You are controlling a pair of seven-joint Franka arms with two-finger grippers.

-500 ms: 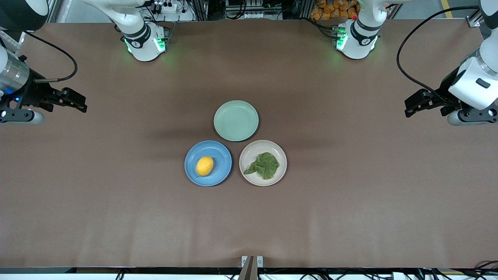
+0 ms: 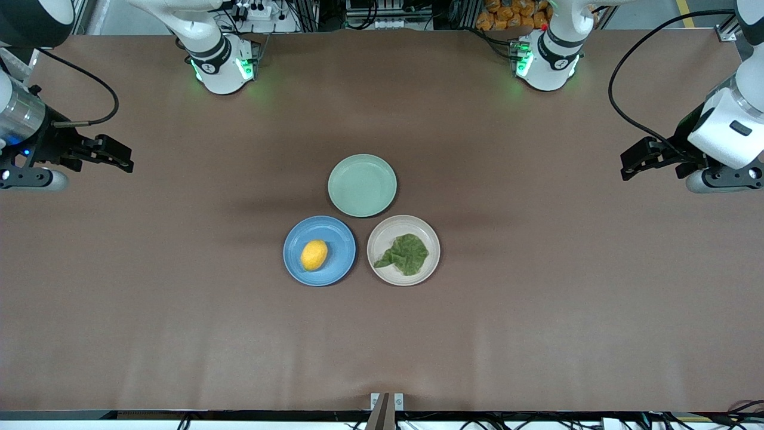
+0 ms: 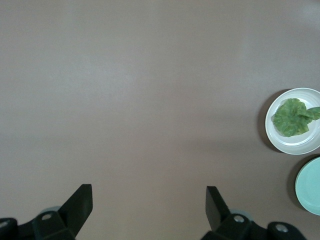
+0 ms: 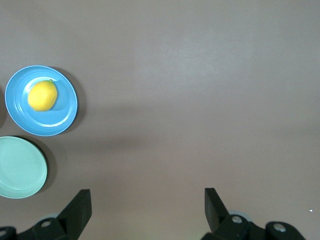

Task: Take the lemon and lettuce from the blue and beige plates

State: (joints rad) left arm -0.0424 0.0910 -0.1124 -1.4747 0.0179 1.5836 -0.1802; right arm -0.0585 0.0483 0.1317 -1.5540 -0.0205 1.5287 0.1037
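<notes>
My right gripper (image 2: 122, 159) hung jaws apart over the table's right-arm end; the lemon (image 2: 314, 255) lay on the blue plate (image 2: 340, 233), nearer that arm; my left gripper (image 2: 634, 164), likewise apart, was nearer the lettuce (image 2: 406, 253) on the beige plate (image 2: 379, 239).
</notes>
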